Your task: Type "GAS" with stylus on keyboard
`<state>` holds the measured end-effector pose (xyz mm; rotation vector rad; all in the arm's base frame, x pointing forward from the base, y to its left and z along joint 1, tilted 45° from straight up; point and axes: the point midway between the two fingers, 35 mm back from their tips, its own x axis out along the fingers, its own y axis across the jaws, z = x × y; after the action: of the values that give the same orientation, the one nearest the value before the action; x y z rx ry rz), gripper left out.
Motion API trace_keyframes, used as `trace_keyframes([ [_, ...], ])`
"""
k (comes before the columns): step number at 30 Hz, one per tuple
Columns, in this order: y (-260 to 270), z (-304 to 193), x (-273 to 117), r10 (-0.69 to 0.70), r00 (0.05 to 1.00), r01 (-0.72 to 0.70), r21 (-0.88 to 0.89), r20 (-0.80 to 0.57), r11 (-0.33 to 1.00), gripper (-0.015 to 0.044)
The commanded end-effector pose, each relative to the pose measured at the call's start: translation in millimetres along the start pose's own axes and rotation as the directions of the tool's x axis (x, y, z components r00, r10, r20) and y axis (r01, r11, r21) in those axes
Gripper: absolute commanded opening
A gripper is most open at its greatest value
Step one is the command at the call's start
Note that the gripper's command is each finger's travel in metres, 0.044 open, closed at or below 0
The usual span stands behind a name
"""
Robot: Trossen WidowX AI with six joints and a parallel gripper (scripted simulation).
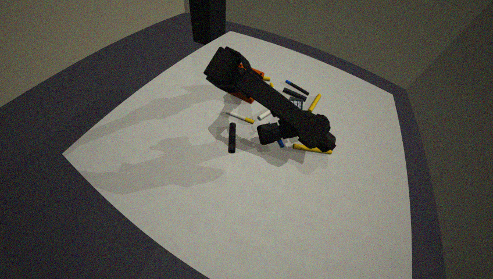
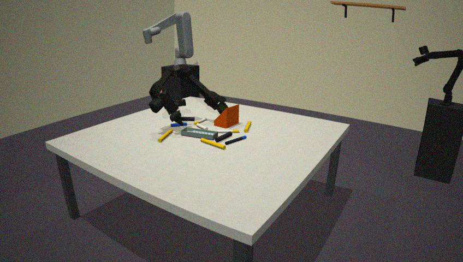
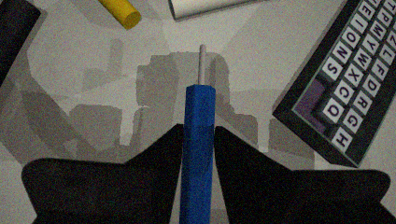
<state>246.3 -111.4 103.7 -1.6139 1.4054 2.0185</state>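
A: From the top view, where do we stand?

B: Our black parallel-jaw tool (image 1: 277, 136) is low over the white table (image 1: 242, 207), with the arm hiding most of the clutter. Only the end of the blue stylus with the thin grey tip (image 1: 280, 143) peeks out beneath it, and a long yellow stick (image 1: 311, 149) lies just beside.

A: And the exterior view?

B: The tool (image 2: 177, 119) reaches down with the stylus (image 2: 178, 124) in its jaws, just off the table (image 2: 227, 194). The grey-green keyboard with white lettered keys (image 2: 199, 132) sits near, just beyond it.

A: The wrist view settles the grip?

B: Yes. The jaws are clamped on the stylus's (image 3: 198, 149) blue barrel, one on each side, tip pointing straight ahead of the tool (image 3: 198, 140). The keyboard (image 3: 347, 89) lies ahead and to the right.

A: So how do we do this well?

B: We judge the grasp just made, so we should lift straight up, gently, keep squeezing, and check the barrel doesn't slip or twist. Then we tilt the tip downward before swinging right toward the G key.
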Motion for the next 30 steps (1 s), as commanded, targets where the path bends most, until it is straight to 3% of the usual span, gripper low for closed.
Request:
trace_keyframes([
  [1,-0.5,10.7,-20.8,-0.013,1.0,0.013,0.004,-0.007,1.0,0.0],
  [9,-1.5,13.5,-25.2,-0.013,1.0,0.013,0.019,-0.009,1.0,0.0],
  [19,-11.2,17.4,-26.7,-0.063,0.998,0.049,0.359,0.028,0.932,0.0],
  [30,-22.2,21.6,-29.0,-0.119,0.99,0.04,0.686,0.069,0.727,0.0],
])
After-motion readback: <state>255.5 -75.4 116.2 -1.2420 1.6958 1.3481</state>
